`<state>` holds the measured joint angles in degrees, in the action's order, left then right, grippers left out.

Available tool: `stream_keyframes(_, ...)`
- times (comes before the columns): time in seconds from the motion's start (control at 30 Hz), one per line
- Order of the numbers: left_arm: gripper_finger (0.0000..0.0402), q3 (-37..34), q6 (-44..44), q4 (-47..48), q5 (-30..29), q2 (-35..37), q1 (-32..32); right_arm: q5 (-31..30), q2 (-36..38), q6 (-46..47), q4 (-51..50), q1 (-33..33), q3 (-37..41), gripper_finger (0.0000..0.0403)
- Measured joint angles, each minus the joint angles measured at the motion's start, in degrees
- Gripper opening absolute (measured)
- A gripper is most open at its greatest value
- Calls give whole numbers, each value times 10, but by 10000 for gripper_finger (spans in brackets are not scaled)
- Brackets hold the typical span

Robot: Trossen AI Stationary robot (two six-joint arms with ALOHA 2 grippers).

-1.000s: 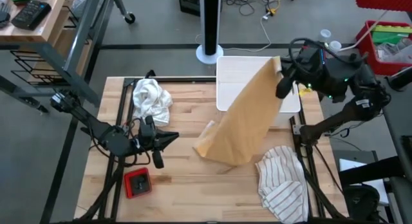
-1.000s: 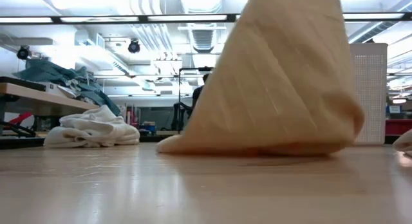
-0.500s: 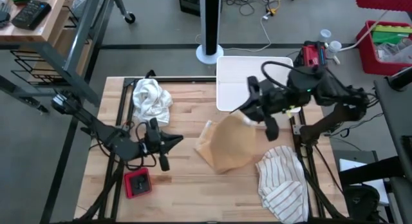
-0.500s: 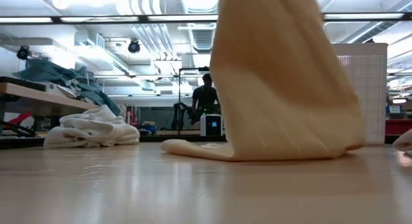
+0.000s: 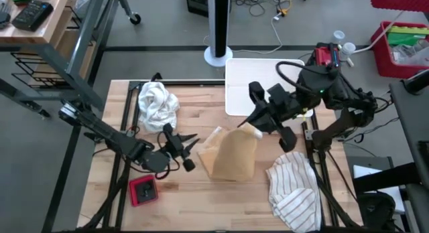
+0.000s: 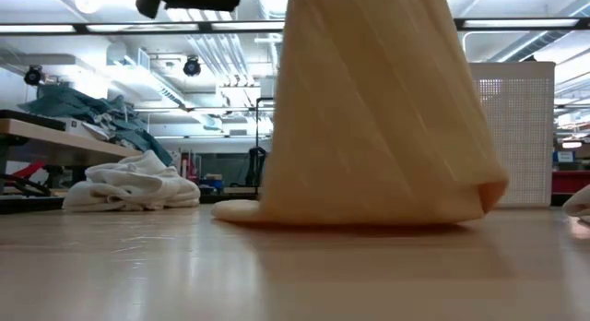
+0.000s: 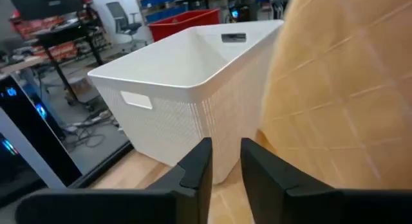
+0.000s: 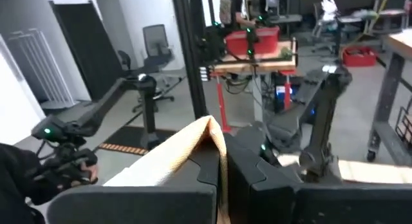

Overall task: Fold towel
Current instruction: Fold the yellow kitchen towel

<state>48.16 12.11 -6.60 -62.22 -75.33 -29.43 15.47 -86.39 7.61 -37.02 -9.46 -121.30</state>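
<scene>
behind the tan towel (image 5: 233, 154), white bin (image 5: 242, 86)

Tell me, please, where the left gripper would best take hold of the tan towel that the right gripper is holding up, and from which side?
Probably the low corner of the tan towel nearest the left gripper, approached from the table's left side. The right gripper pinches one upper corner, so the cloth hangs in a cone with its bottom edge resting on the table. That near corner lies flat and exposed, well below where the left fingers point.

Overhead camera straight down, low camera level across table, both sharing tan towel (image 5: 231, 156)
</scene>
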Motion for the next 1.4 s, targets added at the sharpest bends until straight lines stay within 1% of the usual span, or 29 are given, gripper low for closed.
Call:
stream_keyframes(0.03, 92, 0, 6, -3, 6, -3, 4, 0, 1, -3, -5, -1, -4, 0)
stream_keyframes(0.17, 140, 0, 17, -9, 58, -13, 18, 0, 7, -12, -29, -2, -20, 0)
stream_keyframes(0.33, 196, 0, 19, -11, 99, -38, 32, 0, 12, -15, -42, -2, -34, 0)
stream_keyframes(0.4, 213, 0, 22, -36, 117, -54, 38, 0, 12, -16, -44, -2, -34, 0)
stream_keyframes(0.47, 226, 0, 12, -60, 157, -67, 40, -1, 11, -17, -45, -2, -34, 0)
stream_keyframes(0.57, 241, 0, -12, -105, 251, -83, 41, -6, 10, -19, -45, 1, -32, 0)
stream_keyframes(0.63, 249, 0, -15, -135, 298, -90, 42, -17, 10, -18, -46, 1, -32, 0)
stream_keyframes(0.77, 260, 0, 7, -142, 320, -98, 45, -43, 10, -18, -46, 1, -31, 0)
stream_keyframes(0.8, 262, 0, 15, -139, 340, -98, 45, -53, 10, -17, -46, 1, -31, 0)
stream_keyframes(0.87, 262, 0, 23, -139, 403, -98, 44, -81, 11, -21, -49, 1, -31, 0)
stream_keyframes(0.93, 260, 0, 40, -132, 437, -96, 39, -125, 14, -30, -63, 1, -33, 0)
stream_keyframes(1.03, 251, 0, 92, -80, 436, -75, 37, -220, 16, -48, -113, 1, -47, 0)
stream_keyframes(1.13, 240, 0, 171, 21, 426, -47, 38, -336, 17, -60, -184, 1, -64, 0)
stream_keyframes(1.23, 227, -1, 238, 106, 399, -20, 33, -431, 16, -55, -249, 1, -82, 0)
stream_keyframes(1.3, 220, -1, 253, 133, 376, -7, 27, -462, 16, -36, -293, 1, -97, 0)
stream_keyframes(1.37, 213, -1, 242, 122, 363, 2, 24, -460, 17, -6, -332, 1, -112, 0)
stream_keyframes(1.4, 210, -1, 226, 107, 358, 7, 23, -445, 17, 8, -344, 1, -116, 0)
